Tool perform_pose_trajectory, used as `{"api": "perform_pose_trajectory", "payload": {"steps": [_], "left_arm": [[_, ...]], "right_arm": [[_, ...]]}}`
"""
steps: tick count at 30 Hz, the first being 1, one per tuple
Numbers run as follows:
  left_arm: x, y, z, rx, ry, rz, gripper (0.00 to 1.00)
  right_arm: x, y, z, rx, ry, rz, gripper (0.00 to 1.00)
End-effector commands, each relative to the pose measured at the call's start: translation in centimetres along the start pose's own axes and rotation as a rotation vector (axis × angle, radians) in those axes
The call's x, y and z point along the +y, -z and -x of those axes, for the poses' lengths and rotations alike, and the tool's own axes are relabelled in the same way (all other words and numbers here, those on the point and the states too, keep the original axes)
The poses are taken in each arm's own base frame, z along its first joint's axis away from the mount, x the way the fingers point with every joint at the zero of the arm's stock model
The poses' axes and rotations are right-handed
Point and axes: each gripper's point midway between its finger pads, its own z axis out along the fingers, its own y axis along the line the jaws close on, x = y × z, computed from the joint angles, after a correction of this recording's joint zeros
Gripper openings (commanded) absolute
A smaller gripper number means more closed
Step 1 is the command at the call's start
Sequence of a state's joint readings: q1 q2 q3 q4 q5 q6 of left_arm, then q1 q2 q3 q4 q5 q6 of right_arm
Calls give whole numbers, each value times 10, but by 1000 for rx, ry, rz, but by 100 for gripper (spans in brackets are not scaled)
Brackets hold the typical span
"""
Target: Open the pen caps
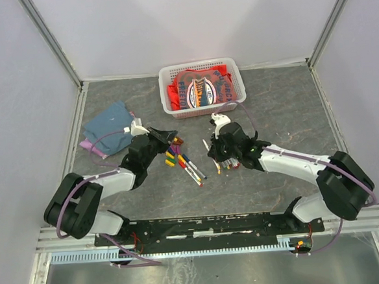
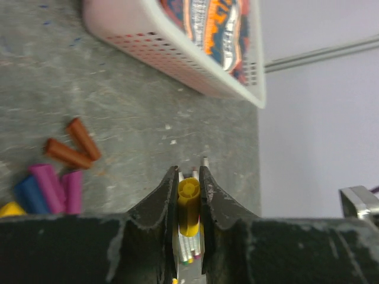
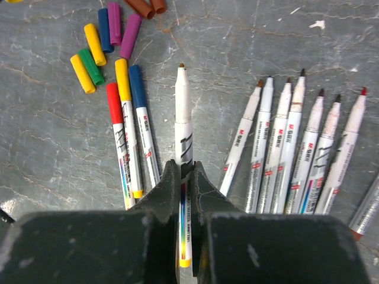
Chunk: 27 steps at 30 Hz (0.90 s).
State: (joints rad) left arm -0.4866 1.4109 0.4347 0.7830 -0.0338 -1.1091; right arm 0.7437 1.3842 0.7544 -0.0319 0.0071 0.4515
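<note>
Yellow pen cap (image 2: 188, 206) sits pinched in the left gripper (image 2: 188, 173), the uncapped pen (image 3: 183, 106) clamped in the right gripper (image 3: 185, 168); next, likely, set both down.

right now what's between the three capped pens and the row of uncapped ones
In the right wrist view, one uncapped brown-tipped pen, clamped in the right gripper, sits between the three capped pens and the uncapped row.

I count three capped pens (image 3: 129, 127) left of my right hand (image 3: 183, 171), one uncapped pen (image 3: 183, 112) in it, eight uncapped pens (image 3: 296, 142) to its right, eight loose pen caps (image 3: 95, 44) ahead, one yellow cap (image 2: 188, 207) in my left hand (image 2: 188, 174).
</note>
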Motion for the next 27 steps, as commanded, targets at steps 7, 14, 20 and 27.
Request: {"api": "perform_pose_trajectory", "payload": {"steps": [7, 14, 20, 27], "left_arm": [[84, 30, -8, 3, -123, 333, 3], [96, 37, -10, -2, -99, 366, 5], [104, 41, -21, 28, -70, 370, 8], [107, 46, -29, 50, -34, 355, 22]], "right_arm": [[4, -24, 10, -13, 25, -131, 1], [-6, -40, -4, 17, 6, -180, 1], [-11, -48, -10, 30, 2, -210, 1], [-18, -54, -17, 51, 5, -246, 3]]}}
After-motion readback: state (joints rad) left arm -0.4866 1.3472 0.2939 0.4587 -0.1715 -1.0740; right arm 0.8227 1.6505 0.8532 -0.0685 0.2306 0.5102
